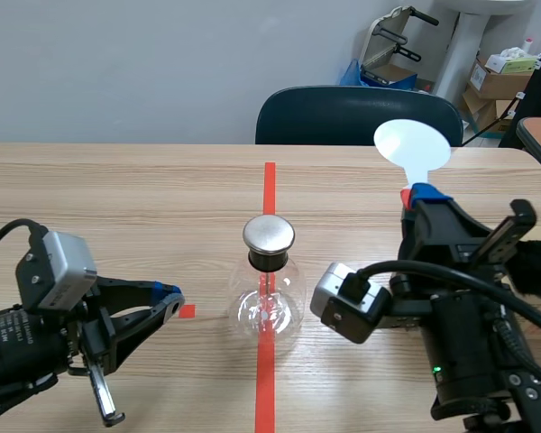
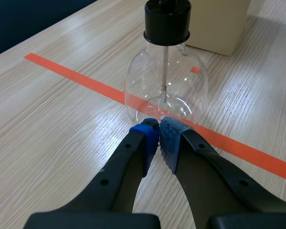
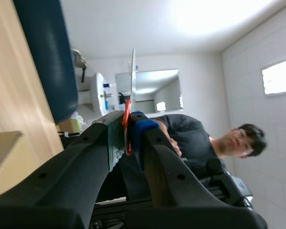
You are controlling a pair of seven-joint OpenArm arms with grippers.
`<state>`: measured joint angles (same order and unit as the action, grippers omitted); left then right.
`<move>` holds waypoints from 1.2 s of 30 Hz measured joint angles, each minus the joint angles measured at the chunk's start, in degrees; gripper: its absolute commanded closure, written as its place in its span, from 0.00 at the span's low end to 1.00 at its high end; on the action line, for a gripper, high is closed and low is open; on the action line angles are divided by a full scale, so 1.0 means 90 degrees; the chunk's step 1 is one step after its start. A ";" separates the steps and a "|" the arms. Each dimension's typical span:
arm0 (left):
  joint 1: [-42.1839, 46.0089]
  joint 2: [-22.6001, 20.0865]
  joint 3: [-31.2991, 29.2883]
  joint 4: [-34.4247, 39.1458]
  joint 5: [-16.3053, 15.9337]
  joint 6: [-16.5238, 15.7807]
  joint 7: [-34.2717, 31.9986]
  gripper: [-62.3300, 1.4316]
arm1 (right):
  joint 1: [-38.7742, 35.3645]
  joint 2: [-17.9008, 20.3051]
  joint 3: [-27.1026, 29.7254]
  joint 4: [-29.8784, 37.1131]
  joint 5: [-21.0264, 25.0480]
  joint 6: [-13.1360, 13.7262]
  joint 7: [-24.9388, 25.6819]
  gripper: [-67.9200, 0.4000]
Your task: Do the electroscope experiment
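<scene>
- Fingers of left gripper [image 2: 159, 131] pressed together on nothing, tips aimed at electroscope [image 1: 269, 293], just short of its glass bulb.
- Electroscope stands upright on red tape line [image 1: 269, 180], long axis vertical, metal cap [image 1: 269, 234] on top, thin rod hanging inside the bulb.
- right gripper [image 1: 418, 193], raised beside the electroscope, clamps the red handle of white paddle [image 1: 412, 144]; paddle about level, disc flat.
- Chair [image 1: 343, 113] beyond the electroscope.
</scene>
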<state>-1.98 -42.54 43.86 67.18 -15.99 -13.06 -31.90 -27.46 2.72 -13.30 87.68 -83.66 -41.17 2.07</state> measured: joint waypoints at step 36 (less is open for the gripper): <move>-0.0488 0.1144 0.0000 -0.1569 0.0797 0.0335 0.0143 0.89 | 0.0226 0.0595 -0.0488 -0.0423 0.0000 0.0508 -0.0165 0.98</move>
<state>-6.37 -32.25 43.86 53.06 -8.82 -10.04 -30.61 -25.43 8.08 -17.69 83.88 -83.66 -36.60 0.58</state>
